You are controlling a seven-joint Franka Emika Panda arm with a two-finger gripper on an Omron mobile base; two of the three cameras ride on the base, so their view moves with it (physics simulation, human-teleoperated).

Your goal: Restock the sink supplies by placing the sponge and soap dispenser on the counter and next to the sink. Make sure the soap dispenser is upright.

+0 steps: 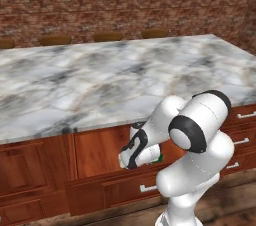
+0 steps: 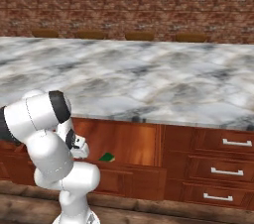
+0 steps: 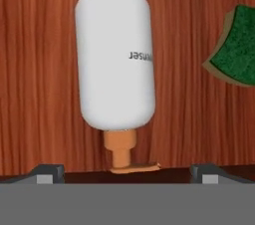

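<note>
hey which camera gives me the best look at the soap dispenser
The hand view: the soap dispenser sits centered and whole on wood, pump end toward the end effector, beside the sponge. I can't make the bottle out in either base view.

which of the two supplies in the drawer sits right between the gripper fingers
The soap dispenser, the white bottle with an orange pump, lies centred ahead of the open gripper. The green-topped sponge sits off at the edge.

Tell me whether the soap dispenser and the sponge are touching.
Apart. The hand view shows bare wood between the soap dispenser and the sponge, which sits off toward that view's right edge.
</note>
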